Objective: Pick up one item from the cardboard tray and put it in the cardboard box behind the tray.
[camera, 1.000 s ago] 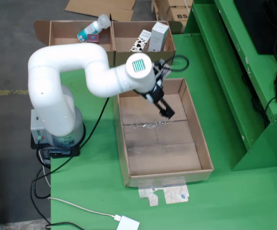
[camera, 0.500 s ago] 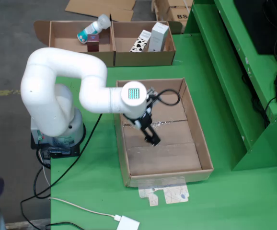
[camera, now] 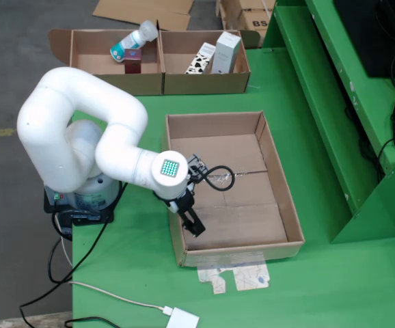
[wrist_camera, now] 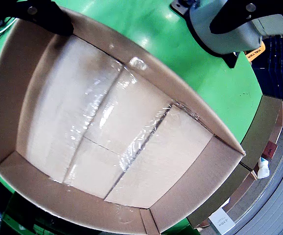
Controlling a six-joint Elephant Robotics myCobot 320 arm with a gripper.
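The gripper point(camera: 193, 222) hangs low over the near left part of the cardboard tray point(camera: 280, 181), and I cannot tell if its jaws are parted. The tray floor looks bare in both views. Farther back, the cardboard box point(camera: 158, 82) holds a bottle point(camera: 134, 39) and cartons point(camera: 225, 52).

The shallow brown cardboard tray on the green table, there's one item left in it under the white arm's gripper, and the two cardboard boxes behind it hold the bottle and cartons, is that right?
Not quite. The shallow brown cardboard tray is empty: both the fixed view and the gripper view show only its taped bottom. The rest holds: the white arm's gripper is over it, and the two cardboard boxes behind hold the bottle and cartons.
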